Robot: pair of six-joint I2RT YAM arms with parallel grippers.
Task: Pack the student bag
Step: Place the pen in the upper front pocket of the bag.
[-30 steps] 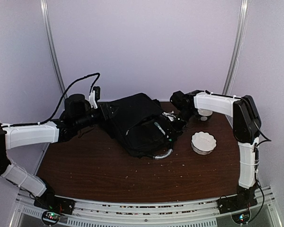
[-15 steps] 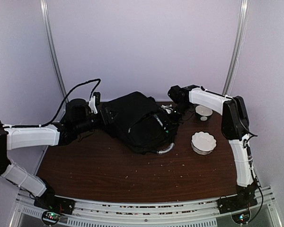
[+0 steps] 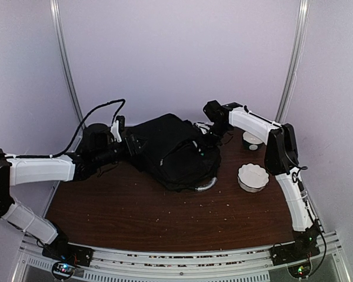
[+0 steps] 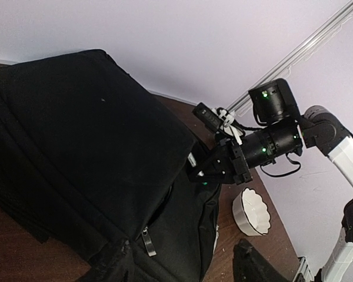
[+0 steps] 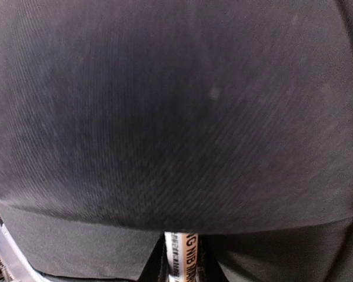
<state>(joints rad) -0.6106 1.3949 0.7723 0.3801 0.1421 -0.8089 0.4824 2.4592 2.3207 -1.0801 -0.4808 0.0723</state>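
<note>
- Only readable writing: black print on the white marker barrel (image 5: 181, 257), partly cut off, roughly "NIB MAR"; the rest is hidden.
- Right pincer (image 4: 207, 171): pressed nearly together, pinching that marker. It is at the far right top of the bag, nose pushed into the black fabric, which fills the right wrist view.
- Large black fabric student bag (image 3: 172, 155): lying on the worktop at centre-rear between the two arms, bulging upward. Its grey-silver top handle (image 3: 205, 188) curls out at the near right edge.
- Metal zipper pull (image 4: 148, 241) hangs on the bag's side seam.
- Left pincer (image 3: 131, 147): in the air above the bag's left side. It is spread free, not clamped on fabric.
- White scalloped bowl (image 3: 253, 176): on the worktop right of the bag, near it but apart.
- Small round white-and-grey item (image 3: 253, 140): behind the bowl, too small to identify.
- Green lights glow on the right arm's wrist (image 4: 263, 94).
- Dark brown wood-grain worktop (image 3: 135, 211), dotted with pale specks towards the front.
- Silver metal rail (image 3: 176, 258) along the near edge, carrying both arm bases.
- Room: plain pale lilac-white walls, with two slim metal poles (image 3: 65, 64) rising left and right behind the worktop.
- Black cable (image 3: 100, 108) loops above the left arm.
</note>
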